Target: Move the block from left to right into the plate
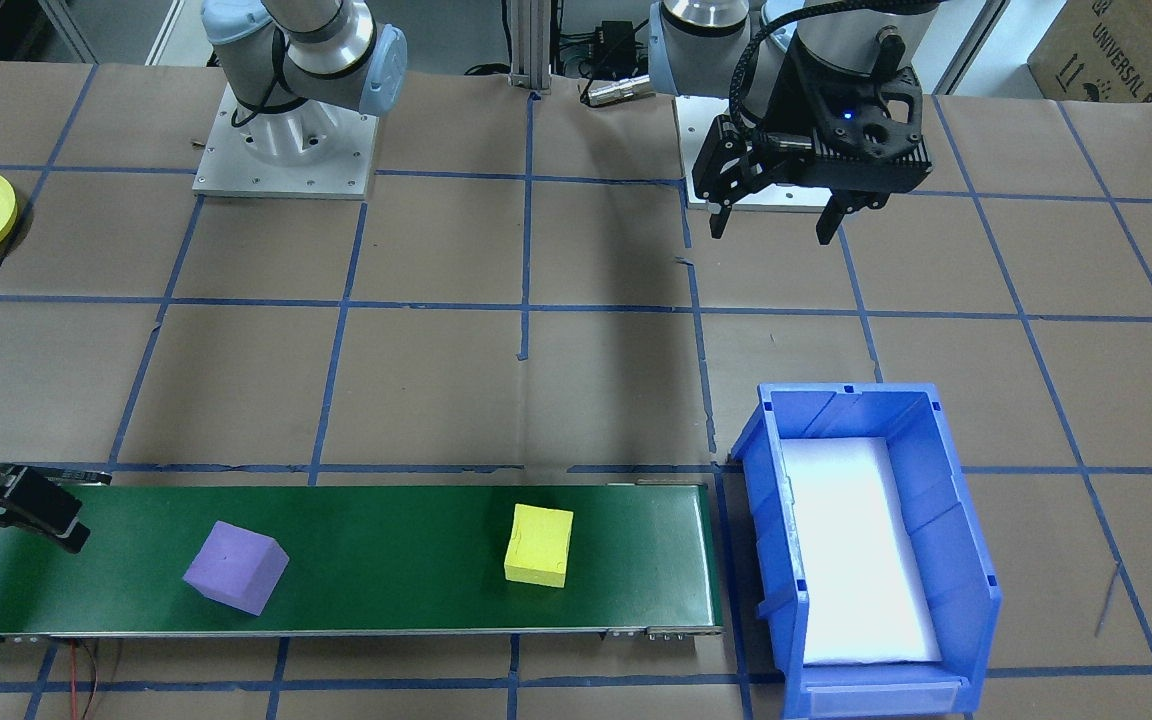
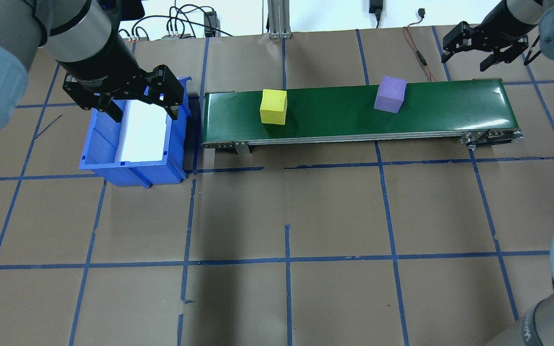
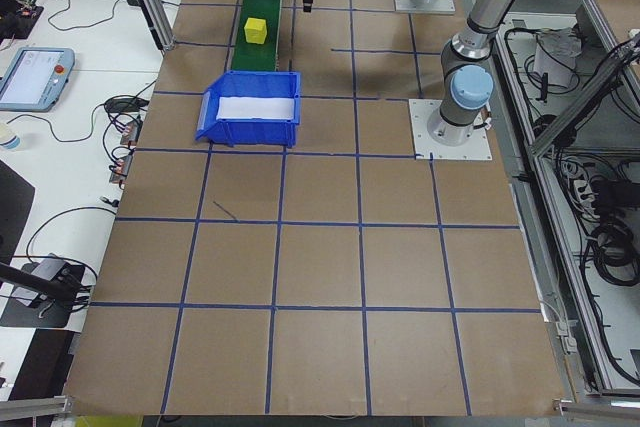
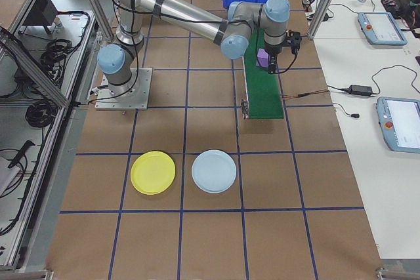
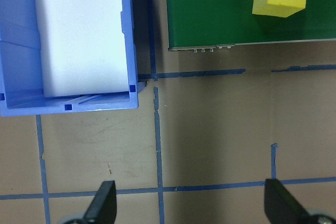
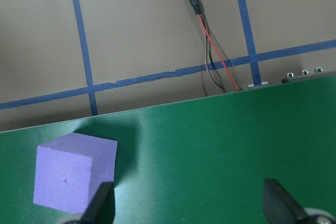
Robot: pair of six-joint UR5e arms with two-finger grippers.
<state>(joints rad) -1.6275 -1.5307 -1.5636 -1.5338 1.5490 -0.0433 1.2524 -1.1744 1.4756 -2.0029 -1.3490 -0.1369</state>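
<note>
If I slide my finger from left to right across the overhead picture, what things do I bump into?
Blue bin with the left gripper over it → yellow block → purple block → right gripper.

Each arm is built from silver-grey aluminium tube links joined by pale blue joint caps. Each base bolts to a square grey mounting plate [image 1: 284, 150] with screws along its edges. The left gripper [image 1: 774, 222] is matt black, with two tapered black fingers, a black wrist housing bearing a lit blue indicator, and a black braided cable. The right gripper [image 2: 487, 50] is identical in colour and form.
</note>
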